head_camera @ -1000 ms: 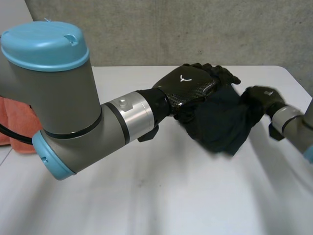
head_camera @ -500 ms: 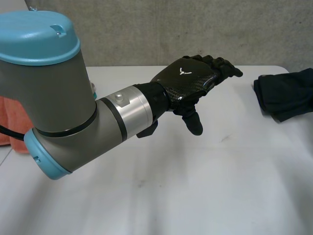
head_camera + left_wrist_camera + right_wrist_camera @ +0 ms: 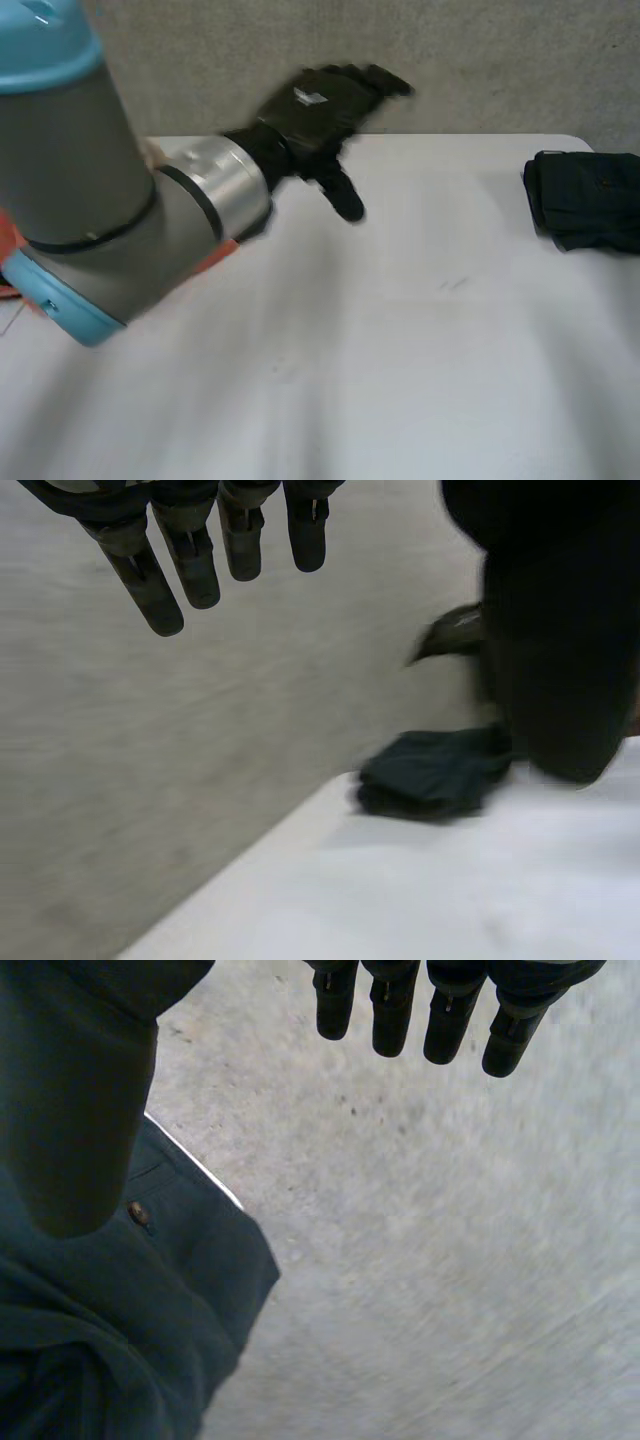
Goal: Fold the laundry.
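Now both the left hand (image 3: 315,100) and right hand (image 3: 447,1015) have released, fingers straight; the dark garment (image 3: 590,200) lies folded, seemingly done

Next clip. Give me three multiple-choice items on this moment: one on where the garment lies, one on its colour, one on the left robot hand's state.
1. Where on the table does the garment lie?
A. Centre
B. Right side
C. Left side

2. What colour is it?
A. Dark
B. Yellow
C. White

3. The left robot hand is:
A. Shut on the garment
B. Pressed flat on the table
C. Open, holding nothing

Key: B, the head view shows it by the table's right edge. A, it looks near black. C, its fingers are straight and well apart from the garment.
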`<move>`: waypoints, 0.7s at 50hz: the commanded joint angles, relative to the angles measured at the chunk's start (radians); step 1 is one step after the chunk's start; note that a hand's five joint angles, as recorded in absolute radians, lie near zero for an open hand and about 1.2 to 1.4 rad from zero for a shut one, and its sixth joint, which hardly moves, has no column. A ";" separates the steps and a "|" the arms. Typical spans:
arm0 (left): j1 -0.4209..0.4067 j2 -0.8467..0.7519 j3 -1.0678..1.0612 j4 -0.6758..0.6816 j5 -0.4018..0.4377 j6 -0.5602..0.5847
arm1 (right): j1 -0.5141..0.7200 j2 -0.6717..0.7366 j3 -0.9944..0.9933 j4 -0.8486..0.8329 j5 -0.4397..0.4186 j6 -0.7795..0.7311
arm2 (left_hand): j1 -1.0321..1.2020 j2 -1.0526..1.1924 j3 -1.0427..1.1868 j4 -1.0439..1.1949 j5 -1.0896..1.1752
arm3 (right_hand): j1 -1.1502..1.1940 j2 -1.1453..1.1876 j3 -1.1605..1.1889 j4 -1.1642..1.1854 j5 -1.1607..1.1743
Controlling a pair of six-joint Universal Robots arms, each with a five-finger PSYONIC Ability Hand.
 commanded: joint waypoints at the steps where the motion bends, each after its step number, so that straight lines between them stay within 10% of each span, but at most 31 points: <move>1: 0.220 0.034 -0.024 0.045 -0.258 0.117 | 0.223 -0.309 0.556 -0.164 -0.256 -0.149 | 0.036 0.036 0.010 0.018 -0.006 | -0.050 -0.033 -0.035 -0.035 -0.053; 15: 0.641 -0.303 -0.049 0.339 -0.297 0.695 | 0.277 -0.417 0.747 -0.076 -0.267 -0.188 | 0.054 0.053 0.028 0.036 0.012 | -0.050 -0.033 -0.035 -0.035 -0.053; 21: 0.665 -0.428 0.016 0.356 -0.229 0.732 | 0.277 -0.414 0.756 -0.039 -0.272 -0.182 | 0.156 0.156 0.131 0.139 0.114 | -0.050 -0.033 -0.035 -0.035 -0.053; 27: 0.687 -0.426 0.024 0.384 -0.226 0.712 | 0.276 -0.417 0.779 -0.039 -0.272 -0.182 | 1.212 1.211 1.186 1.194 1.170 | -0.050 -0.033 -0.035 -0.035 -0.053; 35: 0.622 -0.218 -0.073 0.446 -0.226 0.555 | 0.273 -0.434 0.789 -0.039 -0.266 -0.182 | 1.213 1.212 1.187 1.195 1.171 | -0.050 -0.033 -0.035 -0.035 -0.053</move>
